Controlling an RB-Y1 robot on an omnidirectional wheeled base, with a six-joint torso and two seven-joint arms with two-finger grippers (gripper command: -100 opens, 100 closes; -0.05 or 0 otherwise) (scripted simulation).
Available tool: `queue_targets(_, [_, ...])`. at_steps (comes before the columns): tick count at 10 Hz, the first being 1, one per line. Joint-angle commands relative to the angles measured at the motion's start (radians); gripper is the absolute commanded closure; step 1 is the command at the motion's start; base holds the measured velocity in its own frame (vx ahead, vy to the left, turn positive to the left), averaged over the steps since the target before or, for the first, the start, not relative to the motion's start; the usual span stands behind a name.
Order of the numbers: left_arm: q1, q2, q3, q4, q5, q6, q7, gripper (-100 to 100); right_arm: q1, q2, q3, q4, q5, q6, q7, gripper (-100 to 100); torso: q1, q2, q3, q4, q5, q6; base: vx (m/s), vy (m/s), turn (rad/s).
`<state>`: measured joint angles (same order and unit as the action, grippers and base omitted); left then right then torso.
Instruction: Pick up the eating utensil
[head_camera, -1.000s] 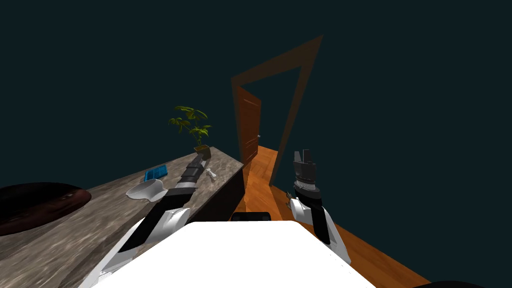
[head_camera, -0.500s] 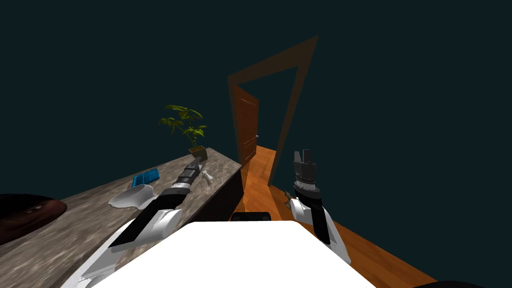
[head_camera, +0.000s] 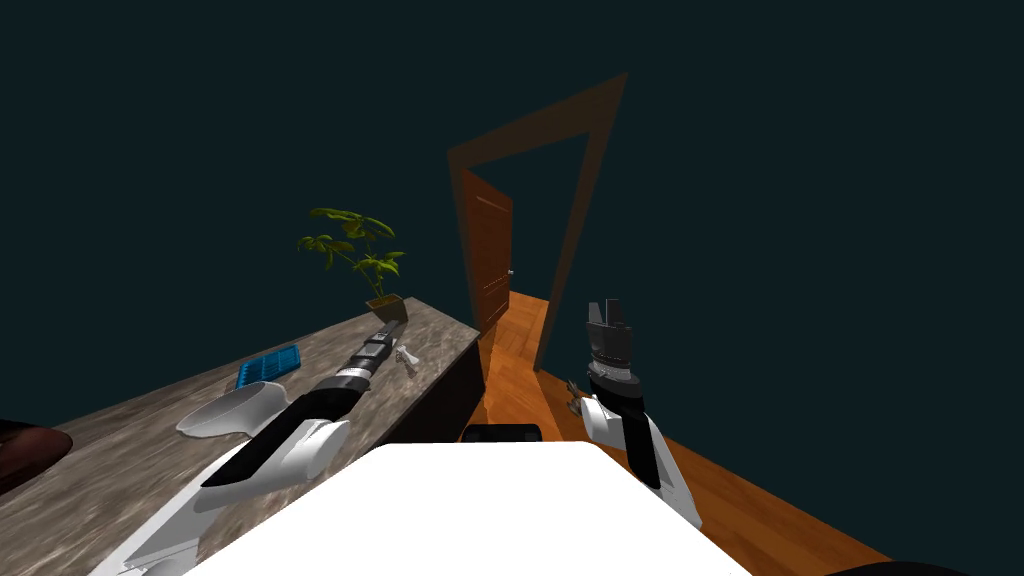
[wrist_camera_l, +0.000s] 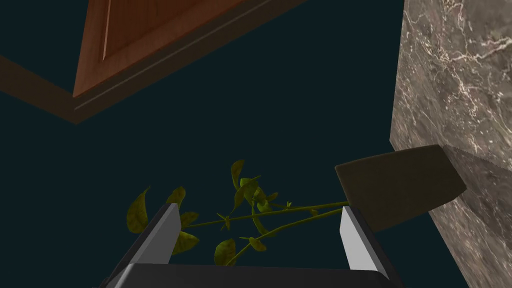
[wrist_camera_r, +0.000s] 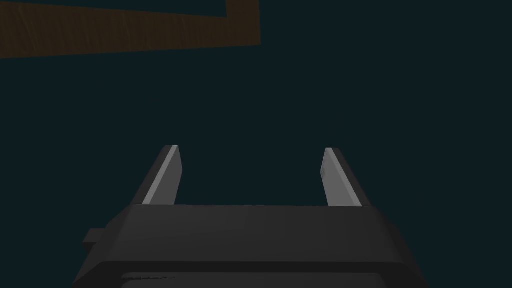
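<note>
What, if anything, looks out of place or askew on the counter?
Nothing stands out. The small white utensil lies flat on the marble counter, beside the open left end effector. The potted plant stands upright at the counter's end. Its sideways look in the left wrist view is the camera's roll.

Head camera steeply down over counter (head_camera: 100, 470), left wrist close, seemingly rolled, sharing plant (wrist_camera_l: 250, 190)

Text: none can be read in any view.
Labels and brands: none can be read.
Numbers and signs: none can be read.
</note>
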<state>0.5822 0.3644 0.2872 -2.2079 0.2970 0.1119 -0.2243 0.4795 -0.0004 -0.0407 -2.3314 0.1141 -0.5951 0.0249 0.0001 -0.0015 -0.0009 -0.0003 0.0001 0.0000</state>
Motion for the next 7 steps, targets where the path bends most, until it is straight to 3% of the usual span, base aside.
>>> queue_targets(1, [0.003, 0.015, 0.012, 0.006, 0.015, 0.046, -0.004, -100, 0.0, 0.0, 0.0, 0.0, 0.0, 0.0, 0.0, 0, 0.0, 0.0, 0.0, 0.0, 0.0, 0.0, 0.019, 0.0, -0.059])
queue_targets(4, [0.009, 0.071, 0.05, 0.041, 0.072, 0.134, -0.018, -100, 0.0, 0.0, 0.0, 0.0, 0.0, 0.0, 0.0, 0, 0.0, 0.0, 0.0, 0.0, 0.0, 0.0, 0.023, 0.0, -0.083])
queue_targets(5, [0.009, 0.071, 0.05, 0.041, 0.072, 0.166, -0.018, -100, 0.0, 0.0, 0.0, 0.0, 0.0, 0.0, 0.0, 0, 0.0, 0.0, 0.0, 0.0, 0.0, 0.0, 0.022, 0.004, -0.058])
queue_targets(6, [0.011, 0.099, 0.067, 0.059, 0.102, 0.2, -0.026, -100, 0.0, 0.0, 0.0, 0.0, 0.0, 0.0, 0.0, 0, 0.0, 0.0, 0.0, 0.0, 0.0, 0.0, 0.02, 0.001, -0.115])
queue_targets(7, [0.011, 0.099, 0.067, 0.059, 0.102, 0.22, -0.026, -100, 0.0, 0.0, 0.0, 0.0, 0.0, 0.0, 0.0, 0, 0.0, 0.0, 0.0, 0.0, 0.0, 0.0, 0.017, 0.007, -0.049])
